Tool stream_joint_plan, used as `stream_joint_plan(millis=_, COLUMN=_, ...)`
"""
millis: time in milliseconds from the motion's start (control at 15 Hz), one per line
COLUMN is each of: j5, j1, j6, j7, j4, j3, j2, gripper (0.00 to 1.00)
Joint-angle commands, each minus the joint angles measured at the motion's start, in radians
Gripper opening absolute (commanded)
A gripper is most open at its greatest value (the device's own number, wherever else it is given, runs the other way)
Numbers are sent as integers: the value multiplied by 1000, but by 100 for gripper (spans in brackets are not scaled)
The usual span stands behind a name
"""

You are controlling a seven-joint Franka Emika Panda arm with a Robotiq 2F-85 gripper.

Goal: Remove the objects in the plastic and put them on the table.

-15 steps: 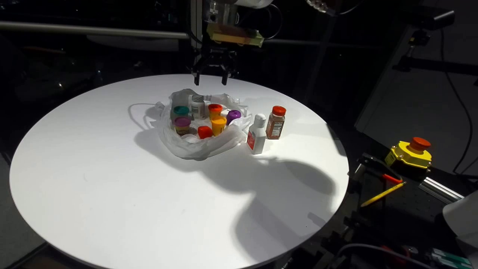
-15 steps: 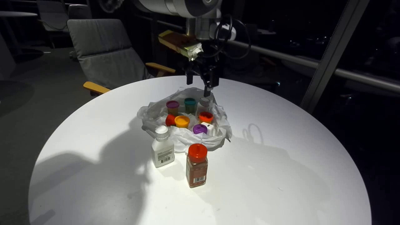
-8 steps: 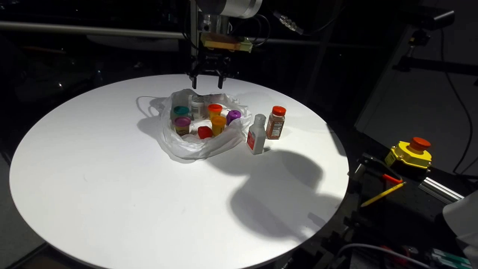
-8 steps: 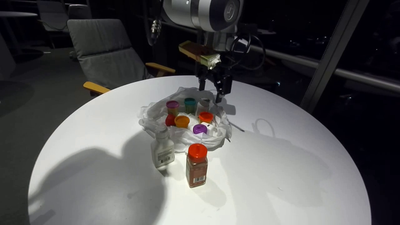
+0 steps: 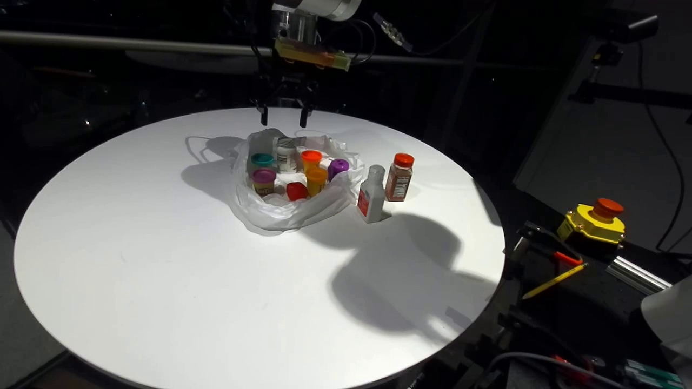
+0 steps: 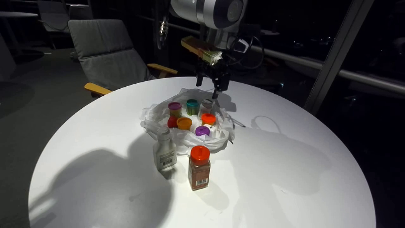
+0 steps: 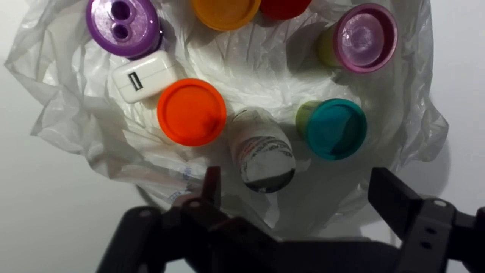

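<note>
Gripper [image 5: 284, 120] hangs fingers-down over the upper edge of the bag [image 5: 286, 219] in both exterior views, fingers wide apart. In the wrist view the tips sit low left and low right.

Nearest, centre of that view: round bottle [image 7: 261, 151], white, standing in the bag, axis vertical, lettering round the cap. Right of it: teal tub [image 7: 337, 129], upright. Upper right: pink tub [image 7: 365, 38], upright, lid recessed. Left of centre: orange-red tub [image 7: 191, 112], lid up. Top edge: yellow-orange tub [image 7: 225, 11], lid up, just beside a red piece [image 7: 284, 7] cut off by the frame; can't tell its axis. Upper left: purple pot [image 7: 121, 22], glossy, two holes on top, and beside it a white USB plug [image 7: 146, 77], boxy, slot up.

All of those are in the bag: thin, whitish, wrinkled film, mouth open upward.

Outside, on the smooth white table [image 6: 284, 196]: flat bottle [image 6: 165, 156], white, and square jar [image 6: 200, 172], clear walls, brown contents, red lid. Both upright, a gap between, lower centre in an exterior view. Padded grey chair [image 6: 104, 50] upper left there.

In an exterior view, right side: yellow box [image 5: 592, 224] with red button, plus pencil [image 5: 555, 281].
</note>
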Motion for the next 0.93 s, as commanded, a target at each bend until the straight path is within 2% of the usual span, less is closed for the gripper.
stream_joint_plan(millis=0, j5=26, j1=-17, j6=-89, j7=-25, j4=110, j3=11, j2=62, gripper=100)
stream_joint_plan(millis=467, j5=33, j1=-26, j6=-142, j7=-30, j4=177, j3=17, j2=121, gripper=100)
stream_joint_plan(millis=533, j5=33, j1=-25, j6=-146, j7=-29, j4=182, j3=18, j2=126, gripper=75)
stream_joint_plan(millis=600, j5=33, j1=-26, j6=-153, j7=-30, j4=191, j3=18, j2=134, gripper=73)
stream_joint_plan(millis=667, j5=33, j1=-25, j6=-161, j7=-29, j4=196, j3=19, j2=140, gripper=66)
stream_joint_plan(millis=867, j5=35, j1=-23, j6=-176, j7=-27, j4=214, j3=23, j2=159, gripper=42)
